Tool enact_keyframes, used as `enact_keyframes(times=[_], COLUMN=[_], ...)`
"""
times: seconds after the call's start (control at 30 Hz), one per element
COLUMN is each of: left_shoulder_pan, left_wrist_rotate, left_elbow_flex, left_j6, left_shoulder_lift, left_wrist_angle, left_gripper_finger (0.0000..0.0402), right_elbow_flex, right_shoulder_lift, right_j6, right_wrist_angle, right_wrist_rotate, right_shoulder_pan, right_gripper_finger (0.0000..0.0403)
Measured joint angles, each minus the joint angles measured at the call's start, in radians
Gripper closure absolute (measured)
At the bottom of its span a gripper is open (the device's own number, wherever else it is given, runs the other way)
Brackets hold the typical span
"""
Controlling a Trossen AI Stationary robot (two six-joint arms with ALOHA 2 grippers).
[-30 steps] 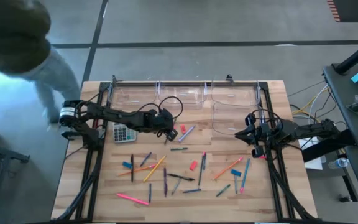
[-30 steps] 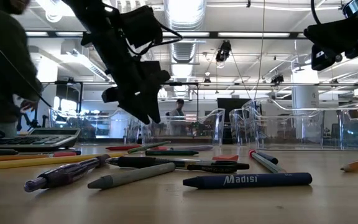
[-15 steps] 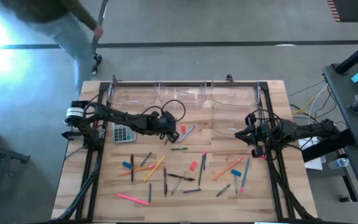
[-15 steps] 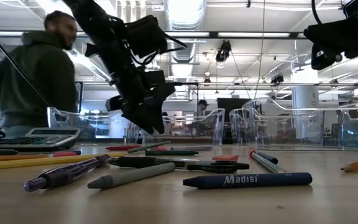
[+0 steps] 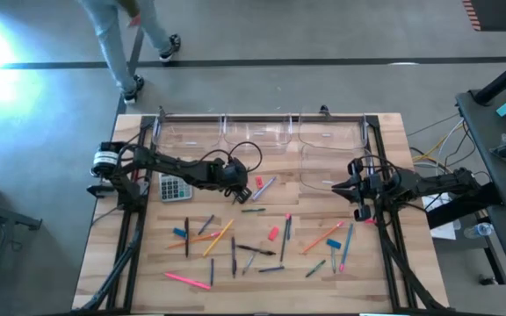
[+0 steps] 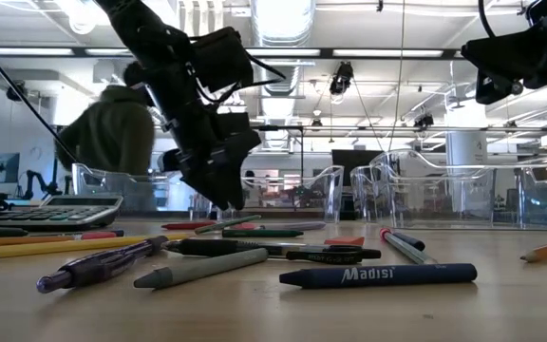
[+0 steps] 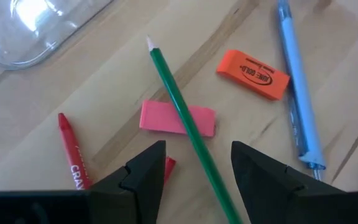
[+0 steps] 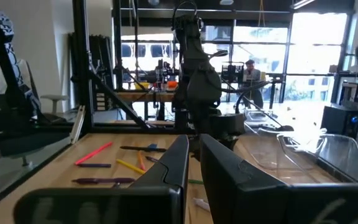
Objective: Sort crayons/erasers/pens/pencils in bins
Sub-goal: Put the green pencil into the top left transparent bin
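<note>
My left gripper point(image 7: 197, 154) is open and hangs low over the table's middle left point(image 5: 238, 190), its fingers slanting down. Between its fingertips and below them lies a green pencil point(image 7: 188, 124), which rests across a pink eraser point(image 7: 160, 117). Neither is touched. Beside them lie an orange eraser point(image 7: 252, 73), a light blue pen point(image 7: 297, 87) and a red crayon point(image 7: 73, 152). Clear bins point(image 5: 257, 133) stand along the far edge, one more point(image 5: 328, 168) in front of them at the right. My right gripper point(image 8: 194, 152) is shut, raised and level at the table's right side point(image 5: 336, 185).
A grey calculator point(image 5: 175, 187) lies left of my left gripper. Several pens, pencils, crayons and erasers are scattered over the near half of the table point(image 5: 262, 246). A bin's rounded corner point(image 7: 36, 37) is close to the left gripper. A person walks beyond the far left corner point(image 5: 126, 35).
My left gripper has sunk a little toward the green pencil and the table, still open. The person behind the table has walked along its far side.
</note>
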Motion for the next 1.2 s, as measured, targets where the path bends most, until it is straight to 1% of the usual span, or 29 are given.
enact_keyframes(times=[0.43,0.57,0.63,0.8,0.87,0.97,1.2], left_shoulder_pan=[0.0,0.0,0.0,0.0,0.001,0.002,0.001], left_wrist_rotate=[0.0,0.006,0.015,0.025,0.022,0.025,0.023], left_elbow_flex=[-0.031,-0.031,-0.03,-0.029,-0.032,-0.022,-0.023], left_j6=[-0.002,-0.002,-0.001,0.0,0.017,0.044,0.045], left_shoulder_lift=[0.0,0.001,0.015,0.04,0.047,0.072,0.087], left_wrist_angle=[0.0,0.036,0.069,0.079,0.064,0.087,0.094], left_gripper_finger=[0.0233,0.0233,0.0233,0.0233,0.0233,0.0233,0.0238], right_elbow_flex=[0.0,0.0,0.0,0.0,0.0,0.0,0.0], right_shoulder_lift=[0.0,0.0,0.0,0.0,0.0,0.0,0.01], right_j6=[0.016,0.016,0.017,0.018,0.017,0.018,0.016], right_wrist_angle=[0.0,0.001,0.001,0.009,0.016,0.022,0.031], right_wrist_rotate=[0.0,0.0,0.0,0.0,0.0,-0.001,0.008], right_shoulder_pan=[0.0,0.0,0.0,0.0,0.0,0.0,0.0], right_gripper_finger=[0.0371,0.0371,0.0371,0.0371,0.0371,0.0371,0.0371])
